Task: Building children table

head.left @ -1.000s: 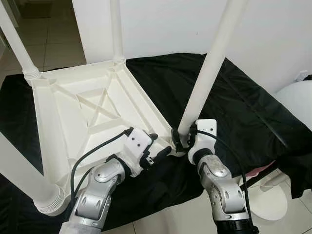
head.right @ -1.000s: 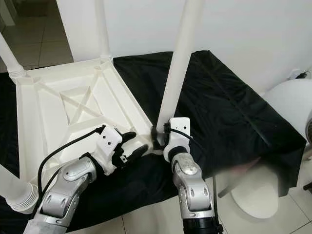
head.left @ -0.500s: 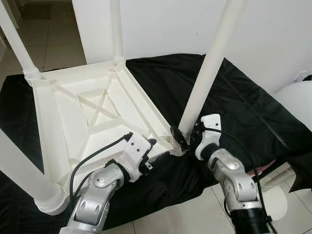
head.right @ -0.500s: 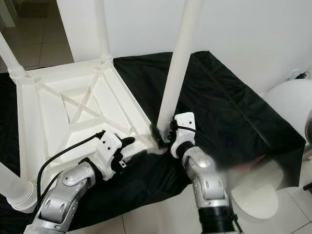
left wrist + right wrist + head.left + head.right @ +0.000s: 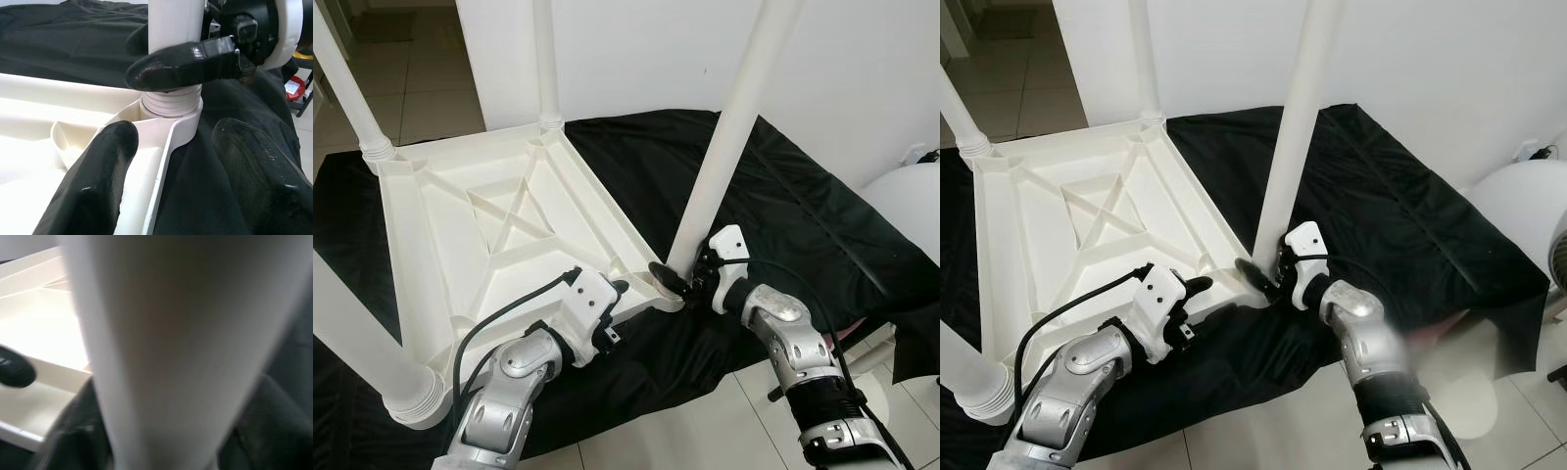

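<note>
So the right gripper (image 5: 680, 279) has its fingers (image 5: 183, 63) wrapped around the base of the near-corner leg (image 5: 729, 137), one finger in front and one behind, closed snug right above the threaded collar where it screws into the corner socket (image 5: 171, 115). The leg's long axis runs almost straight up from there, leaning a touch away from the tabletop, so I'd guess any turning has to happen around that upright axis.

The left gripper (image 5: 1197, 299) sits just beside the same corner, on the tabletop side. Its fingers (image 5: 102, 166) are spread wide and holding nothing, straddling the white rim with one finger over the tray-like underside and one over the cloth. Looks like it's there to brace the frame, though I can't say it's actually pressing.

The upside-down table (image 5: 499, 230) lies on a black cloth (image 5: 783, 196), with three other legs already standing at the other corners. The right arm is clearly the one nearer the leg.
</note>
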{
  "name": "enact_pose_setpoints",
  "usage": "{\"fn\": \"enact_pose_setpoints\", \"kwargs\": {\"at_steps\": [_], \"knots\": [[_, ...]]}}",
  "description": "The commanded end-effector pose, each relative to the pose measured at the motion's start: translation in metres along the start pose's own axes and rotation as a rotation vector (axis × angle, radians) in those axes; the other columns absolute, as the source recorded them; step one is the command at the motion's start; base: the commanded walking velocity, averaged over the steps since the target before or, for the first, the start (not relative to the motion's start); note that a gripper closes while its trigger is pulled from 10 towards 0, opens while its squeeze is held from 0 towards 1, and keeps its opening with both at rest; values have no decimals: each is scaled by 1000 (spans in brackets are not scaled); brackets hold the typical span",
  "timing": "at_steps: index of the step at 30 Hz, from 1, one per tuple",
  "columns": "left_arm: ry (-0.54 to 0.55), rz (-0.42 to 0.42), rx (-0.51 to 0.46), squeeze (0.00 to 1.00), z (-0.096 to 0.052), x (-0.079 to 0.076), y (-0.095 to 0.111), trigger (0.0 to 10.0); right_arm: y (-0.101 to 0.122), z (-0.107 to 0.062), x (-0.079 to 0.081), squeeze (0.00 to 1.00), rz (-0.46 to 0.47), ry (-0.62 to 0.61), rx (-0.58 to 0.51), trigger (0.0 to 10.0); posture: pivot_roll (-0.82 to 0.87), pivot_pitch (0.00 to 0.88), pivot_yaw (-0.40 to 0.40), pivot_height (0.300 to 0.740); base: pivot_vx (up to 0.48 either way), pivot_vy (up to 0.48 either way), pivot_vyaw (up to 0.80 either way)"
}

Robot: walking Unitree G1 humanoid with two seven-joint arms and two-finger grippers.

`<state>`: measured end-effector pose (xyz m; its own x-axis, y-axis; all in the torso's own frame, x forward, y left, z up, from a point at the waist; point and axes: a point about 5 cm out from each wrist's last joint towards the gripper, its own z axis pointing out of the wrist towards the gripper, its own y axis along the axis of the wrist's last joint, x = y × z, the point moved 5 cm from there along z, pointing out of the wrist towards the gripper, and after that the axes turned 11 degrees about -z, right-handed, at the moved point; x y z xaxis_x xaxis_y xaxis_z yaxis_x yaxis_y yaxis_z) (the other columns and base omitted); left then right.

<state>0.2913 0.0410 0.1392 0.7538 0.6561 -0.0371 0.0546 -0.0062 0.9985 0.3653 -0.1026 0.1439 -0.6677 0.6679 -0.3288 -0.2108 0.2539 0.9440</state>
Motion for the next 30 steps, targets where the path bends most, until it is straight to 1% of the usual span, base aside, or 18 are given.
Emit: {"fn": "enact_pose_setpoints", "kwargs": {"at_steps": [1,9,11,13,16,17,20,21,22,23,25,26,28,29,30], "knots": [[82,15,-13,0,0,9,2,10000,-5,-2,-6,0,-26,3,23,0,-27,48,-39,740,0,0,0],[85,12,-12,0,-2,8,1,10000,-11,-5,-4,0,-10,24,16,0,-20,51,-41,740,0,0,0],[85,10,-13,0,-2,8,1,10000,-13,-5,-3,0,18,21,1,10000,-22,53,-40,740,0,0,0],[84,10,-13,0,-1,8,1,10000,-13,-5,-3,0,49,5,-12,10000,-24,53,-38,740,0,0,0],[83,9,-13,0,-1,8,1,10000,-12,-5,-3,0,69,-15,-25,10000,-25,54,-37,740,0,0,0],[82,10,-13,0,-1,8,1,10000,-10,-4,-3,0,63,-32,-31,10000,-27,55,-36,740,0,0,0],[80,10,-12,0,-1,8,1,10000,-5,-2,-2,0,87,-87,-39,10000,-27,57,-37,740,0,0,0],[80,10,-12,0,-1,8,1,10000,-5,-2,-2,0,87,-87,-39,10000,-27,57,-37,740,0,0,0],[79,7,-11,0,-2,7,1,10000,-8,-2,-6,0,97,-201,10,10000,-28,60,-37,740,0,0,0],[79,7,-11,0,-2,7,1,10000,-8,-2,-6,0,97,-201,10,10000,-28,60,-37,740,0,0,0],[79,6,-9,0,-2,7,0,10000,-10,-4,-8,0,120,-277,38,10000,-28,61,-38,740,0,0,0],[79,5,-9,0,-2,6,0,10000,-11,-5,-7,0,129,-294,43,10000,-28,61,-38,740,0,0,0],[79,5,-9,0,-2,6,0,10000,-11,-5,-7,0,129,-294,43,10000,-28,61,-38,740,0,0,0],[78,3,-9,0,-3,6,0,10000,-13,-7,-8,0,157,-349,63,10000,-28,61,-40,740,0,0,0],[78,2,-8,0,-2,6,-1,10000,-17,-11,-5,0,183,-439,100,10000,-29,59,-40,740,0,0,0]]}}
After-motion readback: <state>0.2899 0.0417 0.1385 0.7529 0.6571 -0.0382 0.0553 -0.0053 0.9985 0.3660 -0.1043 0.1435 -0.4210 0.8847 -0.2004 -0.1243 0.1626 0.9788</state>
